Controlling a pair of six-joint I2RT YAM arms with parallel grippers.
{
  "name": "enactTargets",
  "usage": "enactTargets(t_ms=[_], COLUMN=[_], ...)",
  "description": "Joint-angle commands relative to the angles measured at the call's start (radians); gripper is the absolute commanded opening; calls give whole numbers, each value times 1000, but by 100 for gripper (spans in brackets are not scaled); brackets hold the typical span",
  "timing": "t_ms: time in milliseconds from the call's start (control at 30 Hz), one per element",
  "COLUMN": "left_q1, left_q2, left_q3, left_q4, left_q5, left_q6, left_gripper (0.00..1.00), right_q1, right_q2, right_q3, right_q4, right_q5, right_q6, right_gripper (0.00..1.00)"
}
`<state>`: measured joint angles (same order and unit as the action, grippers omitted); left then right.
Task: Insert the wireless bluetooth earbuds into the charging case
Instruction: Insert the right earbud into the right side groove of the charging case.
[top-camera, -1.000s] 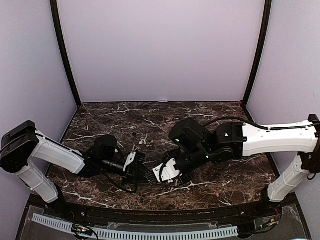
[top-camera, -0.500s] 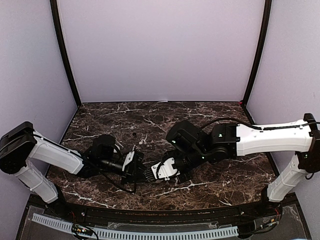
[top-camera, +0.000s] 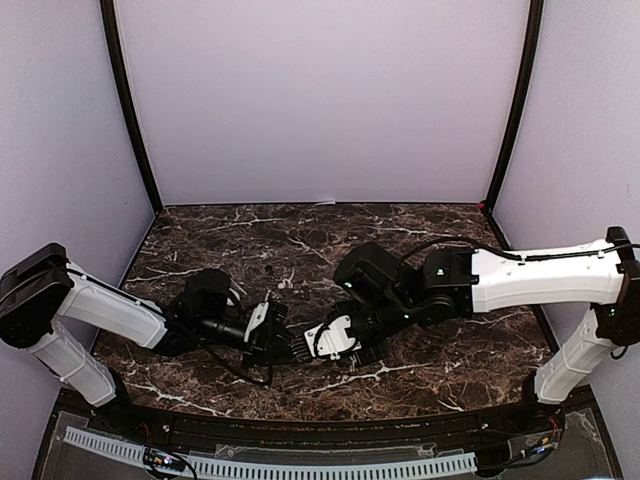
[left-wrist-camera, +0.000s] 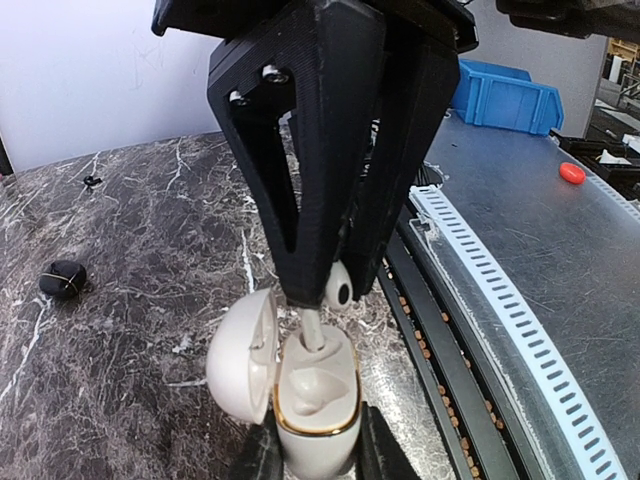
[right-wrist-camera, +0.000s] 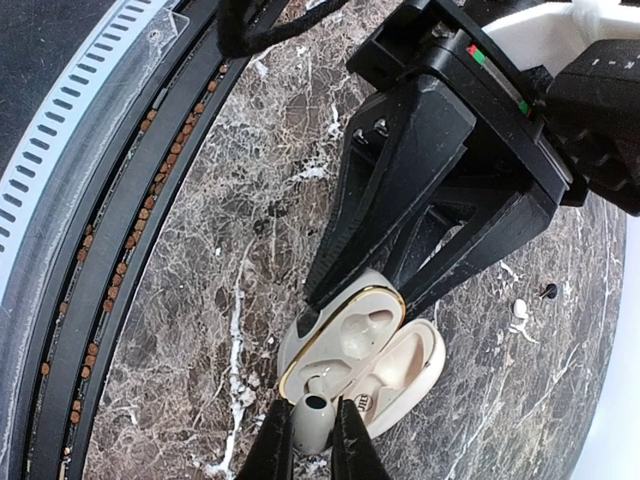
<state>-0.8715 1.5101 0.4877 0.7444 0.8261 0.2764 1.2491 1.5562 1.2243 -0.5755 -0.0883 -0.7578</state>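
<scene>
1. While the black, angular right gripper pinches a glossy white short-stemmed earbud between jaws drawn almost together, the bud hangs stem-down at the mouth of the open charging case. Whether the stem is seated cannot be told.
2. Opposite it, the black left gripper has its two fingers clamped on the lower body of the white pebble-shaped charging case and holds it upright, mouth toward the other arm.
3. Smooth and shiny, the case carries a thin gold band round its rim and moulded hollows inside. Its rounded hinged lid stands swung open to one side.
4. Seen from above, the two sets of fingers meet tip to tip and hide nearly all of the case and bud.
5. Both arms reach low over a dark brown marble-patterned table top veined in white.
6. A small black rounded piece lies on the marble well apart from the case. A white speck and a black speck lie beyond it, too small to identify.
7. Past the table's near edge run a white slotted plastic rail and a grey metal surface bearing a blue plastic bin and a small red rounded object.
</scene>
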Motion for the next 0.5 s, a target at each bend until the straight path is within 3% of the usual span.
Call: enactTargets(t_ms=[0, 467], left_q1=[0, 0], left_q2=[-32, -33], left_q3=[-9, -13], left_q4=[29, 54], left_q5=[12, 7], left_q6=[-6, -14], left_gripper=[1, 1], right_q1=[-11, -23], right_q2=[6, 55], right_q3=[-17, 27], right_q4=[4, -22], right_q5=[19, 5], right_q6=[22, 124], right_gripper=[0, 0])
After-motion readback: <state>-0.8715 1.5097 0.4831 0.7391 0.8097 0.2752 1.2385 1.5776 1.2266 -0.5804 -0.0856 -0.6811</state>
